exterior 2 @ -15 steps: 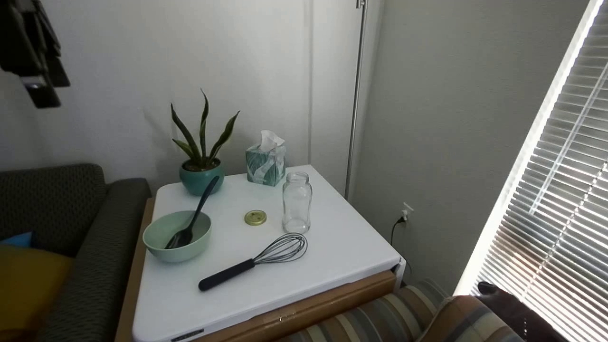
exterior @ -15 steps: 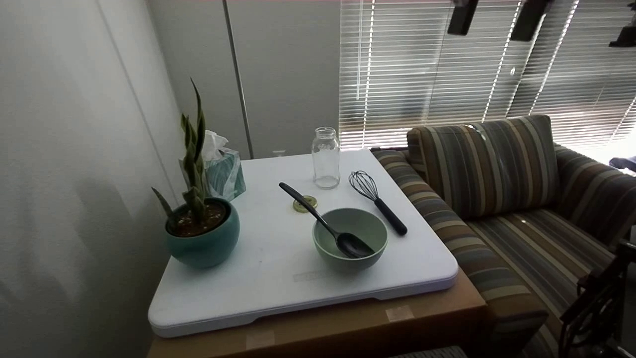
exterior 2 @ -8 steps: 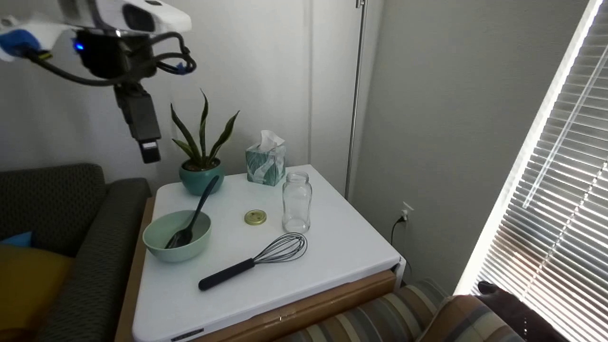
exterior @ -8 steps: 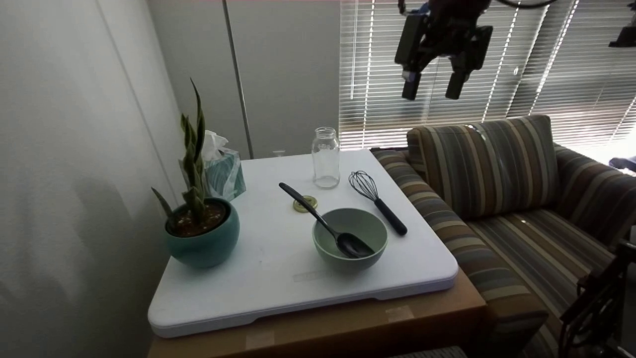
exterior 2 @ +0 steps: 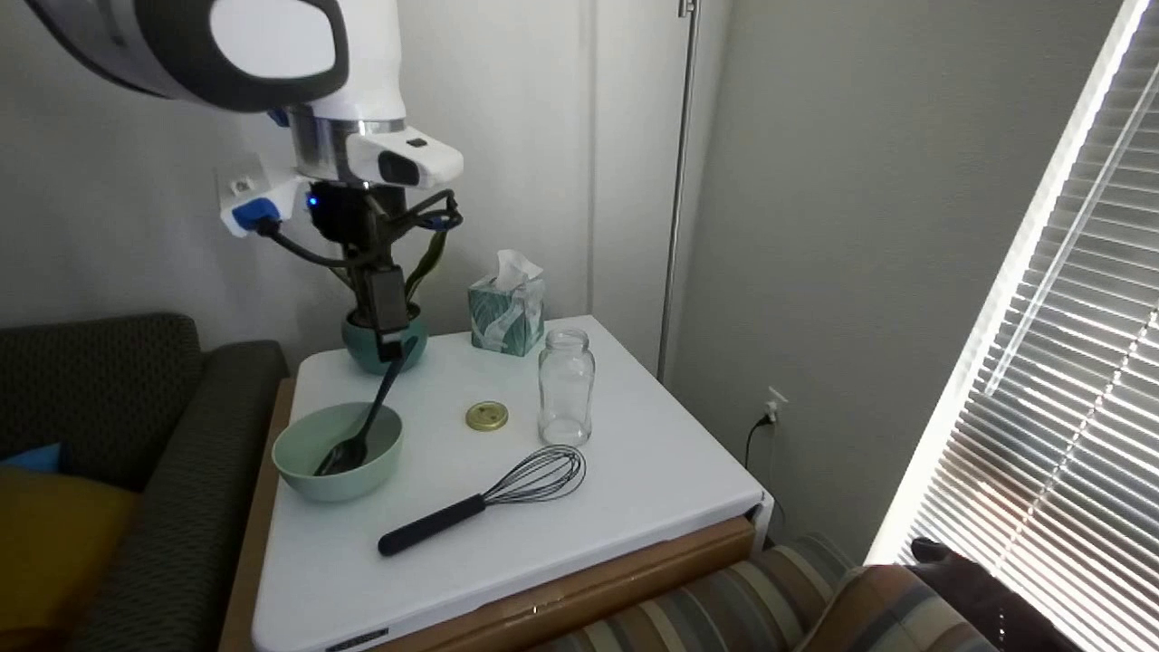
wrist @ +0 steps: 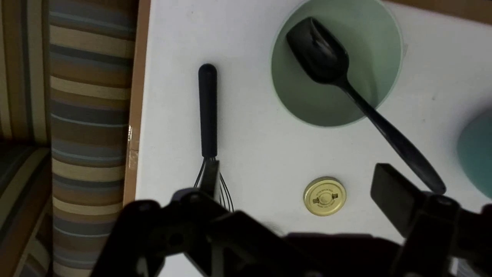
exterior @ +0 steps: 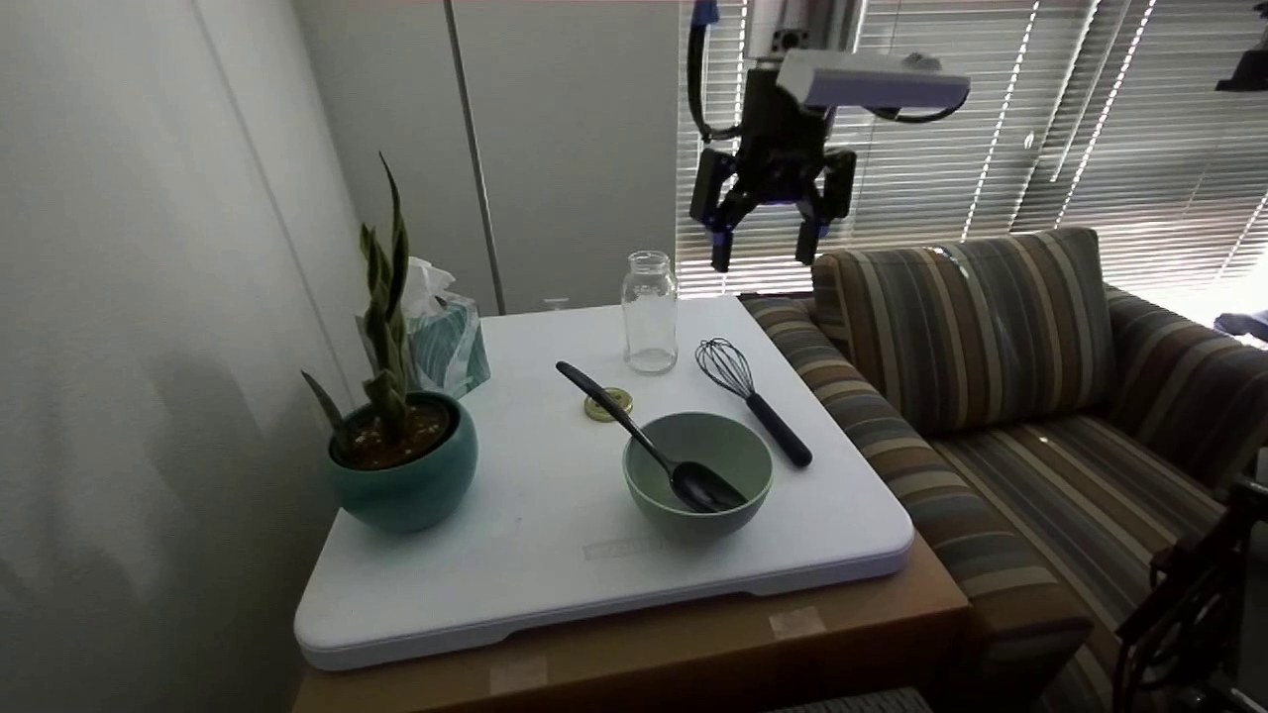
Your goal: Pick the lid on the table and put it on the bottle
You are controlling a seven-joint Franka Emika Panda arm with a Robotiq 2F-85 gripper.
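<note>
White desk (exterior: 525, 574), edges as they lie in an exterior view. Lid (wrist: 324, 196): round, gold, flat on the desk, well in from all four edges. Bottle (exterior: 650, 317): clear glass, upright, toward the far edge. Bowl (exterior: 684, 527): pale green, toward the near edge; black spoon (exterior: 696, 483) resting in it. Whisk (exterior: 773, 424): lying near the right edge. Potted plant (exterior: 408, 485): at the left edge. Tissue box (exterior: 451, 347): near the far left corner. Gripper (exterior: 763, 262): released, fingers spread wide, raised above desk level.
</note>
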